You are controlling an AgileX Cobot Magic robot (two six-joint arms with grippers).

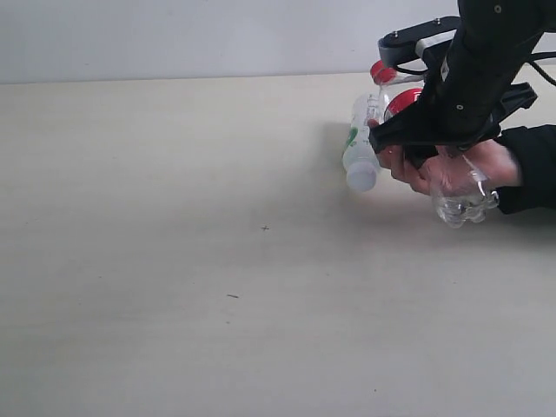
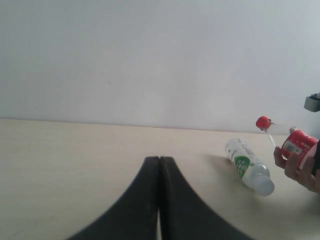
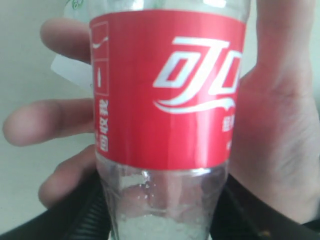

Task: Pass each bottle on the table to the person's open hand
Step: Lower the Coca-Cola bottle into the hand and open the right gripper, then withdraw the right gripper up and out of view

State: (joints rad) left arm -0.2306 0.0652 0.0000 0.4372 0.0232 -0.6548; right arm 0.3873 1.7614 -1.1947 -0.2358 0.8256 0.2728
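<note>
Clear red-label bottle (image 3: 165, 90) clamped in right tool (image 3: 162, 210) at person's open hand (image 3: 280, 140), left tool (image 2: 159, 200) pressed together, white-green bottle (image 2: 247, 166) lying on tabletop (image 1: 174, 261).

Wide open across the left and middle of the bench (image 1: 174, 261): bare but for tiny specks, passable from any side. Crowded at the far right. Green-label bottle (image 1: 360, 148) lying flat there, cap toward the camera, just beside the palm (image 1: 452, 165), with only a thin gap between. To the right of it, red bottle (image 1: 402, 101) tilted off the surface, clamped in the right hand (image 3: 160, 227) against that palm. Blocked from above by the right arm (image 1: 478, 69). Left hand (image 2: 159, 200) closed, well apart from the cluster, over bare bench.
</note>
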